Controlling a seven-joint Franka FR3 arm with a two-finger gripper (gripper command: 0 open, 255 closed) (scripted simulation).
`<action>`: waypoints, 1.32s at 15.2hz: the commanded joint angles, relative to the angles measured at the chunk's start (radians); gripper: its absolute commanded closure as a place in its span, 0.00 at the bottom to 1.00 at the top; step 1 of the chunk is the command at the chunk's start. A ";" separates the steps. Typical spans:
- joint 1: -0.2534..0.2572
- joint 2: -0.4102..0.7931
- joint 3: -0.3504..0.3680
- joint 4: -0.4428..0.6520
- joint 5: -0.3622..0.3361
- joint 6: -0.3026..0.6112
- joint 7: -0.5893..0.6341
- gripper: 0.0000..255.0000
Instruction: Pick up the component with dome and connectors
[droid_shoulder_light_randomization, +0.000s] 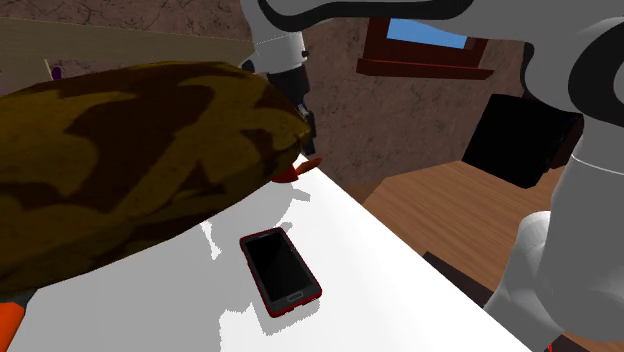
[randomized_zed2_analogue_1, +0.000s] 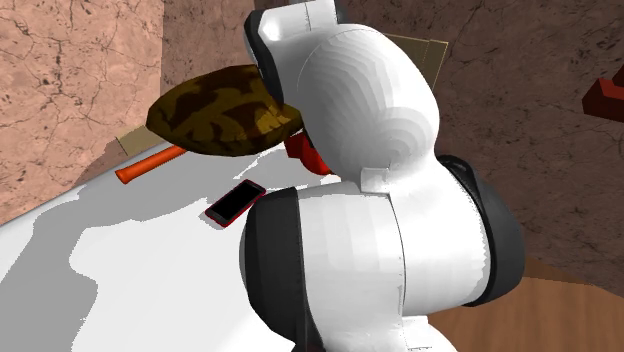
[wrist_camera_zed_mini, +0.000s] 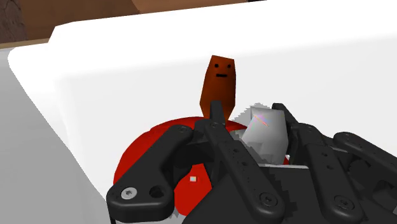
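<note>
The component is a red disc (wrist_camera_zed_mini: 149, 156) with a silvery grey dome (wrist_camera_zed_mini: 266, 132) and a brown-orange connector tab (wrist_camera_zed_mini: 219, 79) sticking out past the fingers. My gripper (wrist_camera_zed_mini: 251, 119) is shut on the dome, one black finger on each side. In the shoulder view the gripper (droid_shoulder_light_randomization: 308, 128) hangs at the far end of the white table (droid_shoulder_light_randomization: 400, 270), and the component's red edge (droid_shoulder_light_randomization: 300, 171) peeks out just below it. From the second exterior view the red component (randomized_zed2_analogue_1: 303, 152) shows beside my arm. I cannot tell whether it is off the table.
A big brown-and-olive camouflage lump (droid_shoulder_light_randomization: 130, 160) covers the shoulder view's left, close to the gripper. A black phone in a red case (droid_shoulder_light_randomization: 280, 270) lies mid-table. An orange handle (randomized_zed2_analogue_1: 150, 163) sticks out under the lump. The table's edge drops to a wooden floor (droid_shoulder_light_randomization: 440, 200).
</note>
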 joint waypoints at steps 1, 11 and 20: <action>0.001 0.004 0.001 -0.002 0.001 0.002 0.000 1.00; 0.005 0.030 0.002 0.119 -0.007 -0.093 -0.010 1.00; 0.019 0.098 0.005 0.339 -0.026 -0.246 -0.026 1.00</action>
